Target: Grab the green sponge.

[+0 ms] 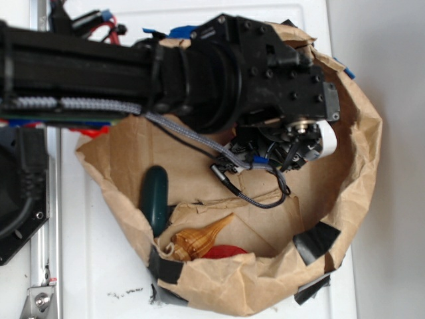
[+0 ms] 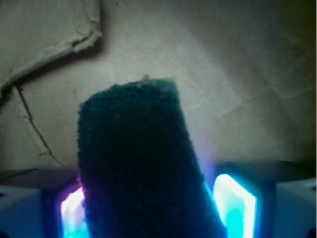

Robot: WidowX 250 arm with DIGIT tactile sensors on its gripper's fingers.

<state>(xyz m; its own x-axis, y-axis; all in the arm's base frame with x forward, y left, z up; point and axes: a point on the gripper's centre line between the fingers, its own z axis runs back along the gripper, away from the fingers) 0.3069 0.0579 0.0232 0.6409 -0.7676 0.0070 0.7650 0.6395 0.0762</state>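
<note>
The green sponge (image 2: pixel 143 163) fills the middle of the wrist view, its dark green scouring face towards the camera and a sliver of yellow at its far end. It stands between the two glowing fingers (image 2: pixel 237 206) of my gripper (image 2: pixel 153 210), which is shut on it; the left pad touches its side and the right pad meets it low down. Brown paper lies behind it. In the exterior view the gripper (image 1: pixel 282 151) hangs over the brown paper nest under the black arm, and the sponge is hidden there.
A crumpled brown paper wall (image 1: pixel 362 133) patched with black tape (image 1: pixel 317 240) rings the work area. Inside it lie a dark green elongated object (image 1: pixel 155 196), a tan conch shell (image 1: pixel 199 239) and a red item (image 1: pixel 224 251). A grey cable (image 1: pixel 199 143) trails below the arm.
</note>
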